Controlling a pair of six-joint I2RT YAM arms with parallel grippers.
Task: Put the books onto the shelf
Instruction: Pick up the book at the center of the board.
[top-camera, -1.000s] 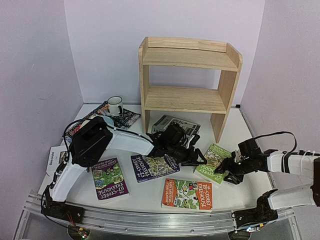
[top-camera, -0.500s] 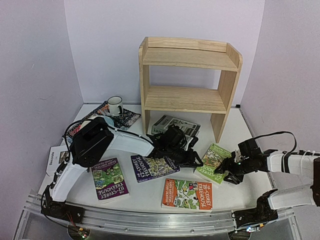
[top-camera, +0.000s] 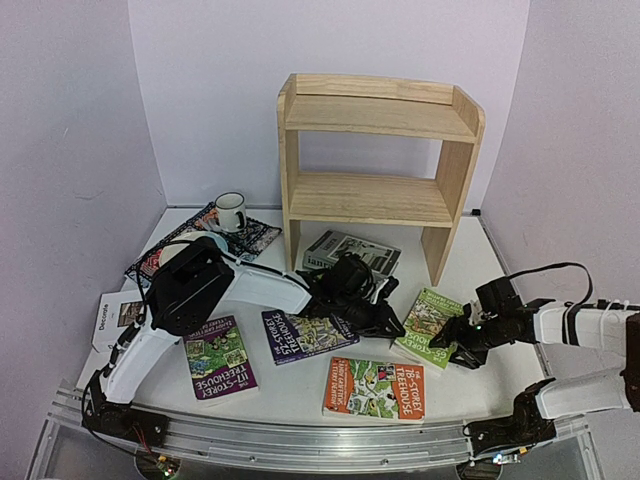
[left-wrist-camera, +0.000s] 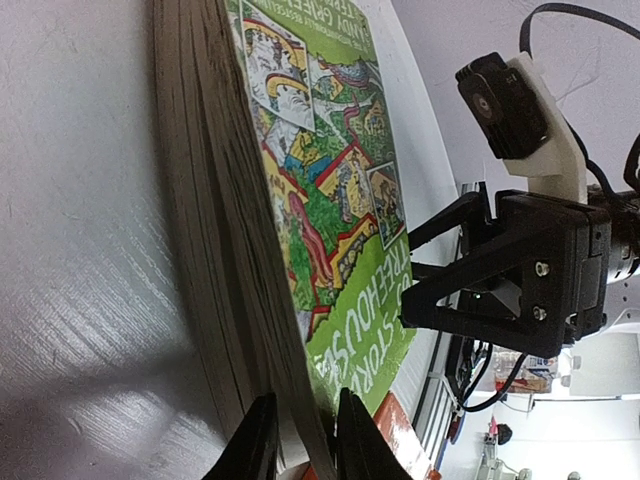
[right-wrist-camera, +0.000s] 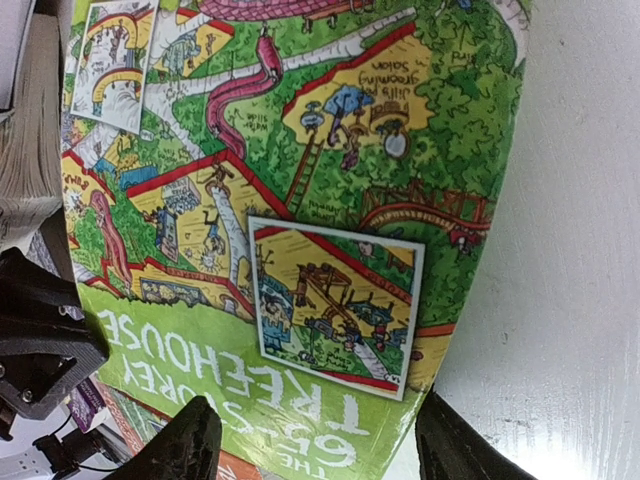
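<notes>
1. Spanning the scene, the table (top-camera: 290, 395) leaves you open surface to the right of the shelf (top-camera: 375, 160), which stands at the back.
2. The left arm reaches across the middle, and the dark purple book (top-camera: 308, 333) lies just beside its wrist.
3. The green book (top-camera: 435, 312) lies right of centre, in front of the shelf's right panel.
4. The left gripper (left-wrist-camera: 305, 445) pinches its front cover at the page edge. These jaws stood wider a second ago.
5. The right gripper (right-wrist-camera: 315, 450) is spread wide at the book's opposite corner, as it was a second ago.
6. Crowding your path are the orange book (top-camera: 374, 387), the purple book (top-camera: 218, 357) and the grey-white book (top-camera: 350, 250).
7. The placemat (top-camera: 215, 240) and mug (top-camera: 231, 211) sit at the back left.
</notes>
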